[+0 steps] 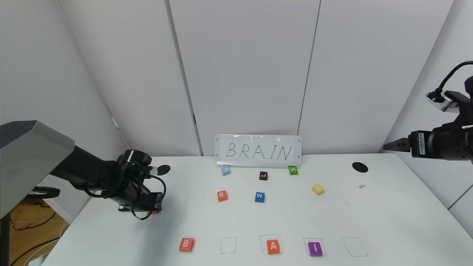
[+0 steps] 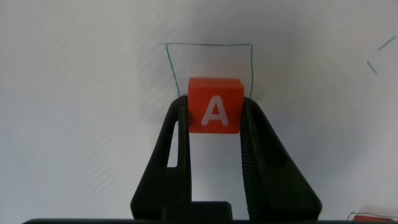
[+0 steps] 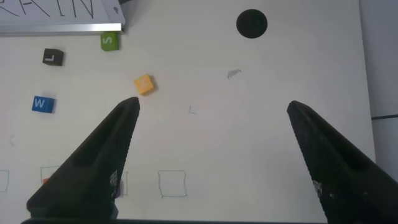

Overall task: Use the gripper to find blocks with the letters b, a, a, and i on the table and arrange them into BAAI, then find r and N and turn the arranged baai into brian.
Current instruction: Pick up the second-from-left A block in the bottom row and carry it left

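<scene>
One orange A tile [image 2: 214,106] is clamped between the fingers of the left gripper [image 1: 147,207], low over the table [image 1: 388,221], well left of the B tile [image 1: 186,244]. The outlined square [image 1: 228,245] right under the held A is judged its target, nearer the left arm. The right gripper [image 3: 211,155] is held wide open and empty, high off to the right.

Hidden, cropped and unreadable bits

In the head view the left gripper [image 1: 153,207] hides all but a sliver of its orange A [image 2: 214,106]. The right arm [image 1: 439,144] is cut off by the frame edge. The letters on the yellow tile [image 1: 317,189] and the light-blue tile [image 1: 225,170] are too faint to read.
</scene>
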Motion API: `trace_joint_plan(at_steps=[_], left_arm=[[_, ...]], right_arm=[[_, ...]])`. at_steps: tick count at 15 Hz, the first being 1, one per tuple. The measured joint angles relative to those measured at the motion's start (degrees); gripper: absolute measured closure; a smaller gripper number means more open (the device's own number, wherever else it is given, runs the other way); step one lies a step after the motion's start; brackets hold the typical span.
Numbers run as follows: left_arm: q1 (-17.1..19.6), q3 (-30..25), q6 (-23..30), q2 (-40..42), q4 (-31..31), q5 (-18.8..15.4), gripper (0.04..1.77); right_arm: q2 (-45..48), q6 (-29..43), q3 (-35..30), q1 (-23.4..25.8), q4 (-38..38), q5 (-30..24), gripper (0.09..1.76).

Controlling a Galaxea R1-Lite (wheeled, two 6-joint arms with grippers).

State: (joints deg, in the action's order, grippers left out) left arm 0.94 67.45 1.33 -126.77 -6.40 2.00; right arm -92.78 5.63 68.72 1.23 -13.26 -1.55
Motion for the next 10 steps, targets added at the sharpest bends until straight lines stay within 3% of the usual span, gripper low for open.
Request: trace_joint_plan(at_steps=[10], left_arm=[[0.0,0.2,0.1,0.0,0.1,-0.5,1.29]], right_arm=[[-0.1,0.0,0.0,0.0,0.0,0.0,0.14]])
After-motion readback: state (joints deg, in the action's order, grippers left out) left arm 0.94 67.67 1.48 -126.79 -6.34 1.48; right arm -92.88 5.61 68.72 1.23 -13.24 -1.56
